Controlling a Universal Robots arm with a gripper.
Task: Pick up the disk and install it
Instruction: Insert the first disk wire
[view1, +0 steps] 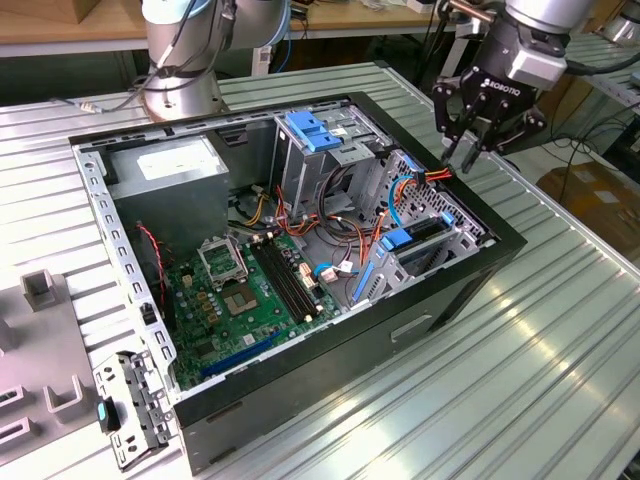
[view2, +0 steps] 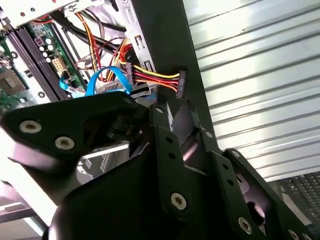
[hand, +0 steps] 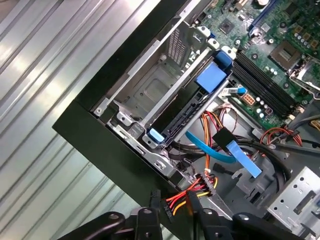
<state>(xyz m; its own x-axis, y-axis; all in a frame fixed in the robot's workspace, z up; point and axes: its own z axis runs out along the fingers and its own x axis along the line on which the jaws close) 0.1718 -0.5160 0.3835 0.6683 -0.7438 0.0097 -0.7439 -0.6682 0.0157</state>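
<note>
The black tower computer case (view1: 300, 415) lay open on its side on the ribbed aluminium surface (view1: 530, 380), with the green motherboard (view1: 250, 290) exposed. The disk (hand: 182, 122) sat edge-on in the grey metal drive cage (hand: 150, 90) at the case corner, with its blue plastic edge frame showing at both ends (in the exterior view it appeared as a dark slab (view1: 432, 228) behind a blue tab). The black robot hand (view1: 465, 152) hovered over that corner, just beside the black power connector (view2: 180, 82) on its bundle of yellow, red and orange wires. Whether the hand gripped the connector could not be told. A flat blue data cable (hand: 200, 145) looped near the disk.
</note>
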